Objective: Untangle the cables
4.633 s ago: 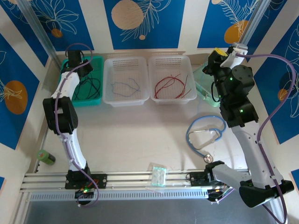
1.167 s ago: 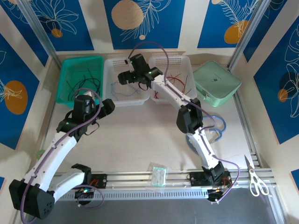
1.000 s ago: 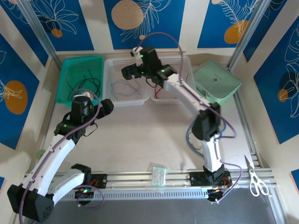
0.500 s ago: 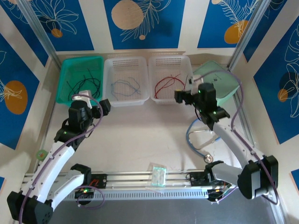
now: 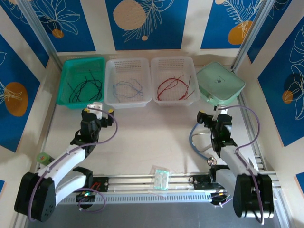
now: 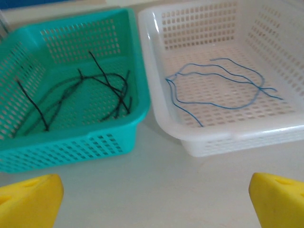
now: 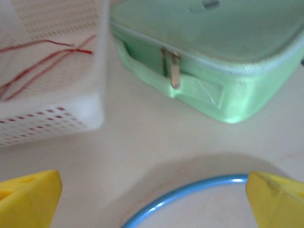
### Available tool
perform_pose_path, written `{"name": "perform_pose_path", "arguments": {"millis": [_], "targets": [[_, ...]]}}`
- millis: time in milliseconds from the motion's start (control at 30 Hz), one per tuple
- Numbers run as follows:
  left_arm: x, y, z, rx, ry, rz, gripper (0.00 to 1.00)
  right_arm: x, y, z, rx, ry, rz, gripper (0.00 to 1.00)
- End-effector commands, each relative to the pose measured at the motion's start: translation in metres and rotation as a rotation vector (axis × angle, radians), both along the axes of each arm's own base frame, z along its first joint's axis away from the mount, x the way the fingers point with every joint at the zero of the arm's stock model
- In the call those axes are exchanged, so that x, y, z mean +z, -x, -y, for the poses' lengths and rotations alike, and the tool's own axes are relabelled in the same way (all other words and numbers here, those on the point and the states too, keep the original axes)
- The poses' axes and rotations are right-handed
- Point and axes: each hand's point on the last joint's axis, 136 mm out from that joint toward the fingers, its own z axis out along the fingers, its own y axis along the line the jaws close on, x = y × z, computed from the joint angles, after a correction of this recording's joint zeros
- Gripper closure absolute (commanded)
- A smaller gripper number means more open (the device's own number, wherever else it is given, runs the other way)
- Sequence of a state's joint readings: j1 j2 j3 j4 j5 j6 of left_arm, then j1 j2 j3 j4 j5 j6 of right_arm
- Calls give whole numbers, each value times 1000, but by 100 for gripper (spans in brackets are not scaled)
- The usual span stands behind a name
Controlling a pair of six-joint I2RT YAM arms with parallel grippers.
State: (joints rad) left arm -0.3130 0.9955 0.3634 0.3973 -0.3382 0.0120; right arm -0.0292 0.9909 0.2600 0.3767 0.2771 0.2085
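The cables lie sorted by colour in three baskets at the back. Black cables are in the green basket. Blue cables are in the middle white basket. Red cables are in the right white basket. My left gripper hangs open over bare table in front of the green and middle baskets. My right gripper is open above the stethoscope tube, holding nothing.
A light-blue stethoscope lies at the right front, its metal disc near the rail. A mint-green zip case sits at the back right. A green bottle and a plastic packet lie near the front.
Both arms have drawn back from the baskets toward the front. The right gripper swung from the middle baskets to over the stethoscope. Both have opened and are empty.
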Motion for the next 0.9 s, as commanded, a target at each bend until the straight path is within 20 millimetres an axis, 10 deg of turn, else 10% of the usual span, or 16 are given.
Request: {"name": "perform_pose_path", "arguments": {"millis": [0,533,867], "targets": [[26,-13,-10,56,-114,147,0,19,-19,1,1,-32,124,1],[-54,-27,-30,64,-50,178,1,-5,-55,-33,160,83,210,1],[-68,-58,-48,134,-7,10,0,-16,-77,-31,169,45,73,1]]}}
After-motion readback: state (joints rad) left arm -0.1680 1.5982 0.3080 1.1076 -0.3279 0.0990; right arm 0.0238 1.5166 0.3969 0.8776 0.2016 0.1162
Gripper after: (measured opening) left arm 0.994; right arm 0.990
